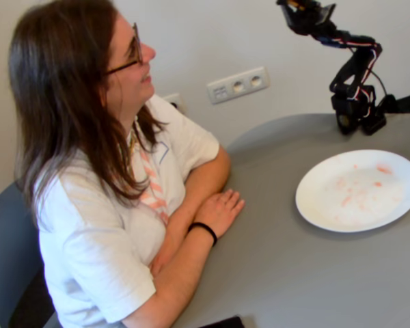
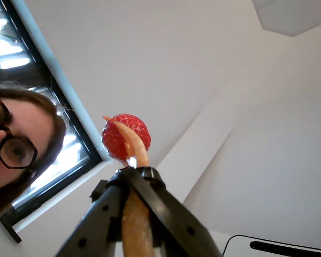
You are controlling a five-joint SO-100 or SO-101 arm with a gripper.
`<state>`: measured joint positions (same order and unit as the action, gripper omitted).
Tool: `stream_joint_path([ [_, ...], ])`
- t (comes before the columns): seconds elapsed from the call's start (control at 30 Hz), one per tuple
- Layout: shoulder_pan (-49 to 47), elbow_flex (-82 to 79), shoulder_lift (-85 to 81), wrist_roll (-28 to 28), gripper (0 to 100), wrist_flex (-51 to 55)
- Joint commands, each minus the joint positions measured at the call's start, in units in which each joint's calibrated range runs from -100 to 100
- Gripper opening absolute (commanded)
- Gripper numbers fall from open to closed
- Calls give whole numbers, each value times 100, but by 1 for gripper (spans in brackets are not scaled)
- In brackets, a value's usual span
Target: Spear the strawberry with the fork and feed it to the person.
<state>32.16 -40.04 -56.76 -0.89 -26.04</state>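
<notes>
In the wrist view the strawberry (image 2: 115, 143) sits speared on the tines of the orange-yellow fork (image 2: 135, 152). My gripper (image 2: 134, 174) is shut on the fork's handle. The person's face with dark glasses (image 2: 18, 144) is at the left edge, apart from the strawberry. In the fixed view the person (image 1: 116, 171) sits at the left of the table, facing right, forearms resting on it. My gripper (image 1: 304, 10) is raised at the top edge, well right of and above her head. The white plate (image 1: 307, 205) holds only pink smears.
The arm's base (image 1: 355, 113) stands at the back right of the grey round table (image 1: 280, 273), behind the plate. Wall sockets (image 1: 238, 85) are on the wall behind. A dark object (image 1: 222, 322) lies at the table's front edge. A window (image 2: 43, 69) shows in the wrist view.
</notes>
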Motion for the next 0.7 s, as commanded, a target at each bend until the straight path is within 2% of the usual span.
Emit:
stream_joint_path([
  [0.0, 463, 1533, 1233, -331, 1, -33],
  [0.07, 881, 2444, 2080, -698, 1, -16],
  [0.23, 1389, 3868, 3631, -1133, 1, 2],
  [0.33, 1441, 4932, 5130, -1102, 1, 10],
  [0.67, 1403, 7538, 7764, -1075, 1, 19],
])
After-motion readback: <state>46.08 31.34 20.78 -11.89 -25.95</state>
